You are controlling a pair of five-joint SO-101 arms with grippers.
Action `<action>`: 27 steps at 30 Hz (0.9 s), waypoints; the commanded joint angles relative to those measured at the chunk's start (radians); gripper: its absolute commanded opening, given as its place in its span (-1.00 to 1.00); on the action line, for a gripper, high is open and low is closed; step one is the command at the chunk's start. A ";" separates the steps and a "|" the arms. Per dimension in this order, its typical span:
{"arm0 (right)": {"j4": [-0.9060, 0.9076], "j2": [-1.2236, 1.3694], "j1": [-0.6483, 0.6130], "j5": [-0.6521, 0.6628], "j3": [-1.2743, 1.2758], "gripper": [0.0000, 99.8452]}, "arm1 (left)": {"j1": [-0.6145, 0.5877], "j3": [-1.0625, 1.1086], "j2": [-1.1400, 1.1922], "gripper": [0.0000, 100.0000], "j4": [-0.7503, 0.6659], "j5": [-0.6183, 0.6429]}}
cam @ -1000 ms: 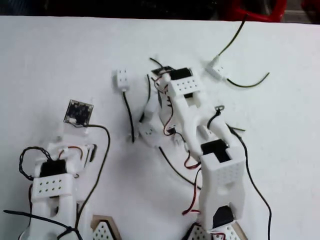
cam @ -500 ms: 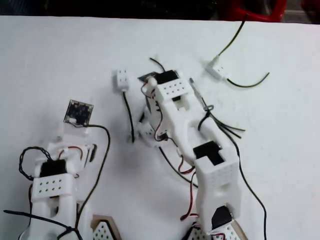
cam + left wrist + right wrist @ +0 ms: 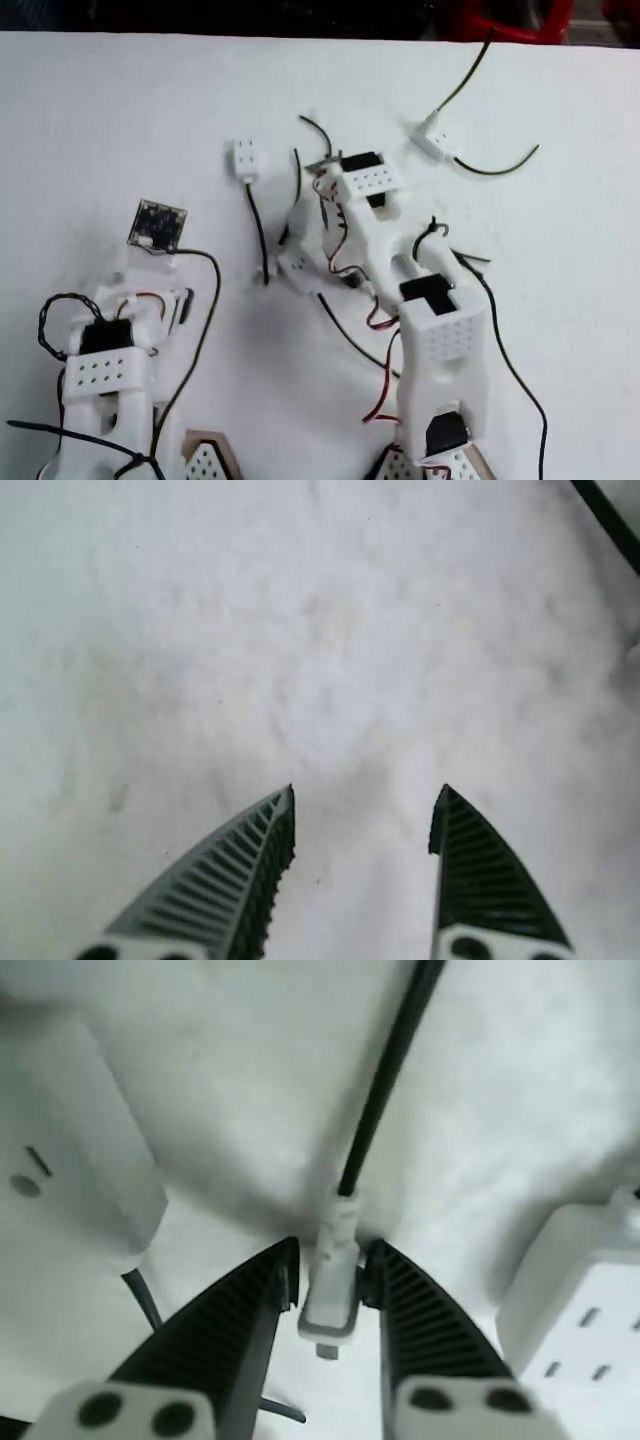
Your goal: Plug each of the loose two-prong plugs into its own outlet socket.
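The right gripper [image 3: 332,1250] is seen in the right wrist view with its fingers [image 3: 250,1310] drawn narrow onto a white two-prong plug [image 3: 330,1300], which is clamped between them by its sides. A prong shows at the plug's near end, pointing toward the bottom of the frame. A black cord [image 3: 385,1080] leaves the plug's far end and is cut off by the upper edge of the frame. At the lower right of that frame a white socket [image 3: 580,1300] is partly shown, its slots facing up and its body cut off by the edge. At the left, a second socket [image 3: 80,1130] is also only partly seen.

In the high view the right arm [image 3: 440,350] is stretched from the bottom edge toward the centre of the white table [image 3: 100,100], and its fingers and the plug are mostly covered by the wrist. One socket [image 3: 298,268] lies just left of that arm, and another [image 3: 245,158] lies further up and left with a black lead trailing down from it. At the upper right a white block [image 3: 435,138] is seen with thin wires leaving both ends. Whether a plug is seated in it cannot be made out.

The left gripper [image 3: 367,792] is held over bare table with its fingers [image 3: 240,880] spread wide and nothing between them. The left arm [image 3: 100,370] sits at the lower left of the high view, partly cut off by the bottom edge.
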 commanded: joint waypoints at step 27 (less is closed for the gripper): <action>0.054 -0.007 0.015 0.037 -0.097 -0.84 | -0.007 -0.006 -0.021 -0.54 -0.017 -0.011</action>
